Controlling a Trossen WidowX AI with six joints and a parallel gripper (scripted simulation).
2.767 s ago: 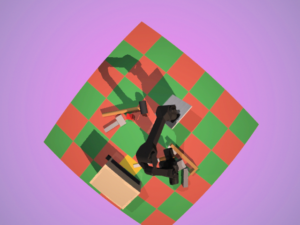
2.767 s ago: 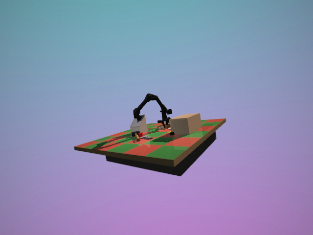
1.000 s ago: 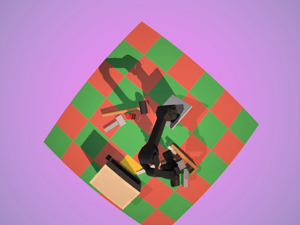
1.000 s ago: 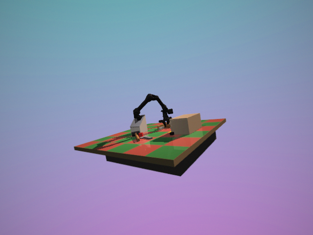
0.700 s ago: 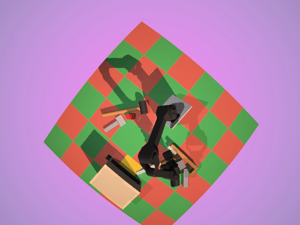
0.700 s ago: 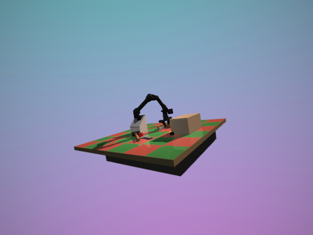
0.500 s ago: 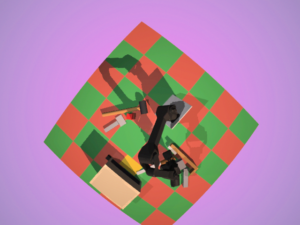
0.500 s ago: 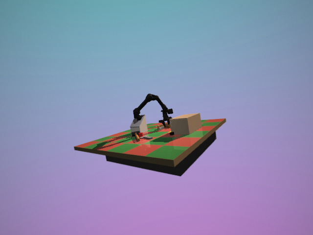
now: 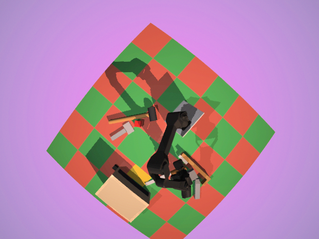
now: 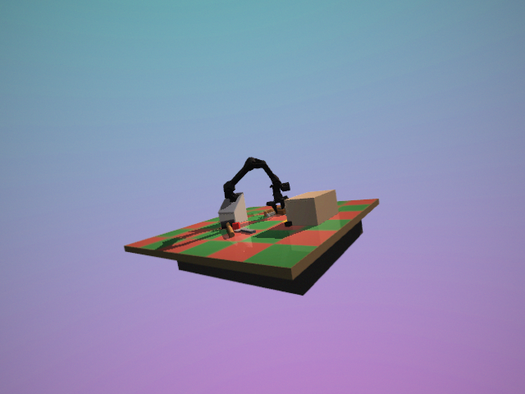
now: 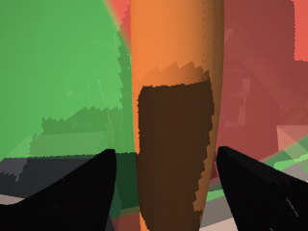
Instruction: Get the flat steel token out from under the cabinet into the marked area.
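Observation:
The beige cabinet (image 9: 122,197) (image 10: 302,212) stands near the table edge, with a long dark part (image 9: 132,182) along its front. The yellow marked area (image 9: 139,174) lies in front, partly shadowed. A pale piece (image 9: 149,182) lies at its edge; I cannot tell what it belongs to. I do not see the steel token; the vent slots are not readable. My gripper (image 10: 277,208) (image 11: 167,157) is open over a rounded orange handle (image 11: 175,43). The handle runs between the fingers, with a gap on each side. The handle's far end is hidden.
Beside the gripper lie an orange bar (image 9: 197,167) and grey blocks (image 9: 197,188) (image 9: 192,175). Farther off are a mallet with a black head (image 9: 152,113), a red block (image 9: 138,123) (image 10: 235,225) and a grey T-shaped piece (image 9: 128,128). A grey slanted box (image 9: 183,133) (image 10: 240,209) stands at the arm's base.

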